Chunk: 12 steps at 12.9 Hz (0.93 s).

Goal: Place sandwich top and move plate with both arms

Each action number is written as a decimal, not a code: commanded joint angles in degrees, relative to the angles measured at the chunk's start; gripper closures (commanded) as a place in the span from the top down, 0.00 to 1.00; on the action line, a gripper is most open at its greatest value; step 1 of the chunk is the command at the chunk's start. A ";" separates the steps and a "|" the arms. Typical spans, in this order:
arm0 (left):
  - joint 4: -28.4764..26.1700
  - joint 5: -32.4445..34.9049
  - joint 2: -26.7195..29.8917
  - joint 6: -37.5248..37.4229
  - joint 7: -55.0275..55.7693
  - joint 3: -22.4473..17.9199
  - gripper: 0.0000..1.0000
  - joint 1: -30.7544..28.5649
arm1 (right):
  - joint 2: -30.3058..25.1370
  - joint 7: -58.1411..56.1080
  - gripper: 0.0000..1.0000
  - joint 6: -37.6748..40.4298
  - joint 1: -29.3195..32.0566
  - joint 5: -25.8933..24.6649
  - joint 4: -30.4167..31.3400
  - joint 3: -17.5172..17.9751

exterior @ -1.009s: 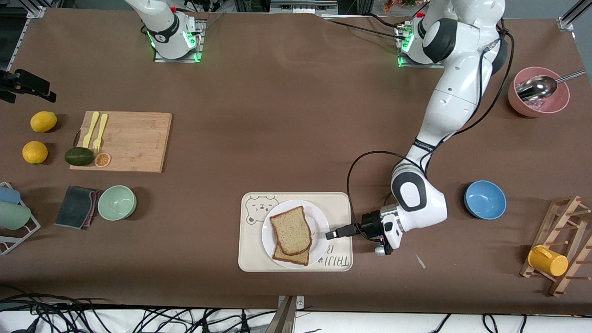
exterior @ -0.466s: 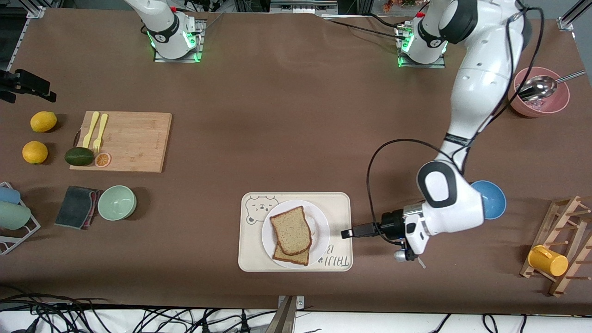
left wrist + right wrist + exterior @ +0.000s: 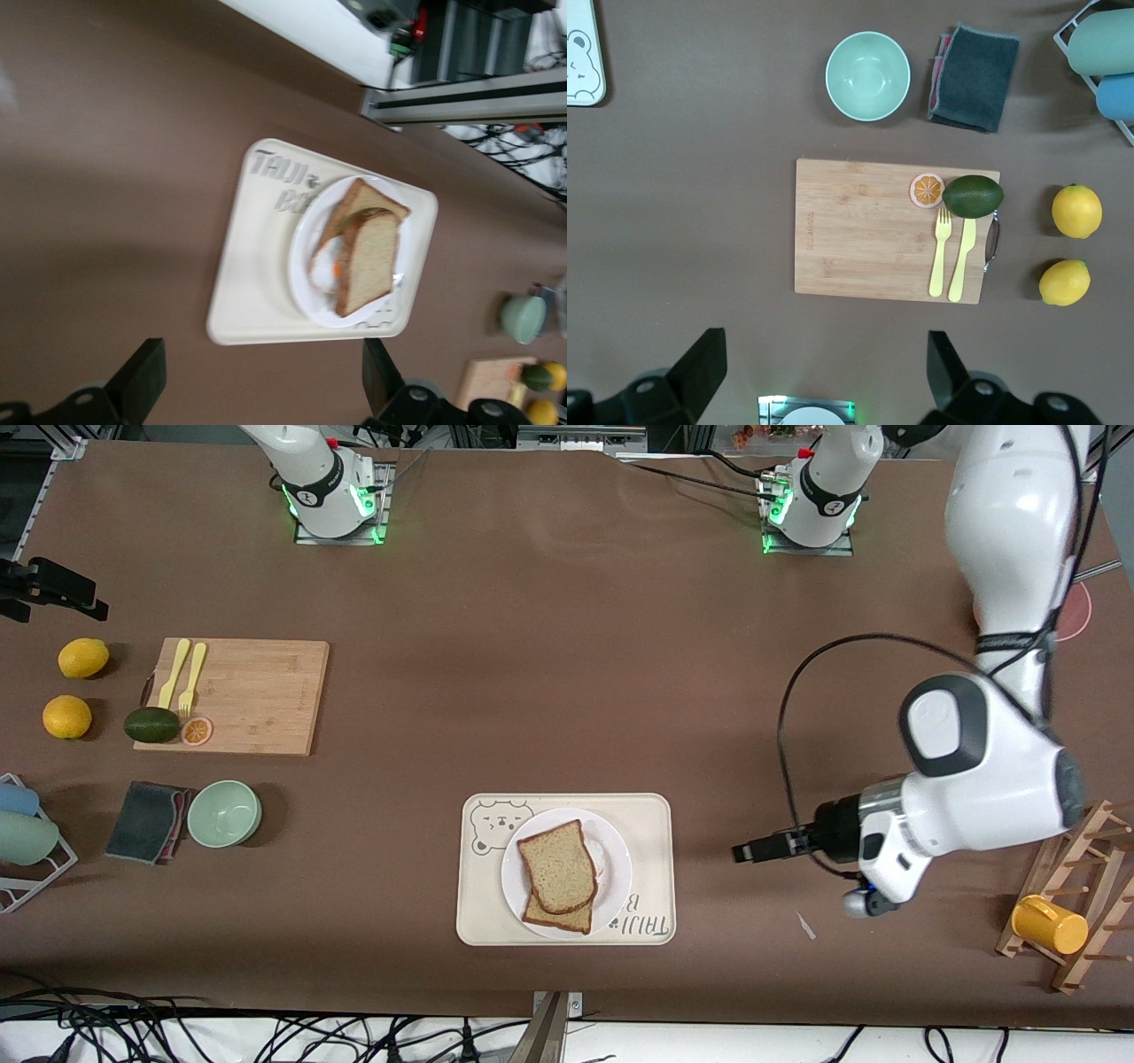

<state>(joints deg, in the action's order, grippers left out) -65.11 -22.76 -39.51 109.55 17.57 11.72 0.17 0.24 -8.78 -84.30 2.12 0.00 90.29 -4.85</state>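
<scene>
The sandwich top (image 3: 556, 865), a pale speckled slice, lies on a darker slice (image 3: 558, 918) on the white plate (image 3: 619, 875). The plate sits on the cream bear-printed tray (image 3: 651, 821). My left gripper (image 3: 742, 853) hangs open and empty over bare table, off the tray's edge toward the left arm's end. In the left wrist view the sandwich top (image 3: 368, 261), plate (image 3: 301, 282) and tray (image 3: 248, 292) lie ahead of the left gripper (image 3: 263, 367). My right gripper (image 3: 824, 354) waits open above the table by the right arm's base, at the left edge of the front view.
A cutting board (image 3: 252, 695) with avocado, fork and knife, two lemons (image 3: 83, 658), a green bowl (image 3: 224, 812) and a dark cloth (image 3: 146, 821) lie toward the right arm's end. A wooden rack with a yellow cup (image 3: 1050, 924) and a half-hidden pink bowl (image 3: 1076, 607) stand toward the left arm's end.
My left gripper has drawn back from the plate's edge toward the left arm's end of the table, still open. The sandwich and plate have not moved.
</scene>
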 commanded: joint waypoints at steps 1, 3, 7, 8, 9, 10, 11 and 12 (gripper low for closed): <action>-3.18 8.58 6.71 -7.56 1.51 -0.47 1.00 -2.10 | -0.77 -0.36 1.00 0.80 0.34 -0.61 -0.21 0.46; -3.18 16.39 9.96 -10.22 1.42 -0.56 1.00 -4.03 | -0.77 -0.36 1.00 0.80 0.34 -0.61 -0.21 0.46; -3.45 29.77 15.77 -23.30 -3.33 -0.12 1.00 -4.56 | -0.77 -0.36 1.00 0.80 0.34 -0.61 -0.21 0.46; -3.79 29.88 17.61 -23.59 -3.76 -0.38 1.00 -4.65 | -0.77 -0.36 1.00 0.80 0.34 -0.61 -0.21 0.46; -4.32 29.88 18.67 -23.68 -6.47 -0.38 0.99 -5.61 | -0.77 -0.36 1.00 0.80 0.34 -0.61 -0.21 0.55; -4.41 29.71 19.64 -23.77 -10.84 -0.38 0.99 -6.66 | -0.77 -0.36 1.00 0.80 0.34 -0.61 -0.21 0.46; -4.50 29.10 20.78 -23.86 -14.11 -0.30 0.99 -8.50 | -0.77 -0.36 1.00 0.80 0.34 -0.61 -0.21 0.55; -4.68 28.66 21.84 -24.55 -16.40 -0.03 0.99 -9.82 | -0.77 -0.36 1.00 0.80 0.34 -0.61 -0.21 0.46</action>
<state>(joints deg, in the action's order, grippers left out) -66.46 5.55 -21.34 85.28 6.77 11.22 -6.80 0.24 -8.78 -84.25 2.12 0.00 90.28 -4.81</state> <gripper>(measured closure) 0.004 0.000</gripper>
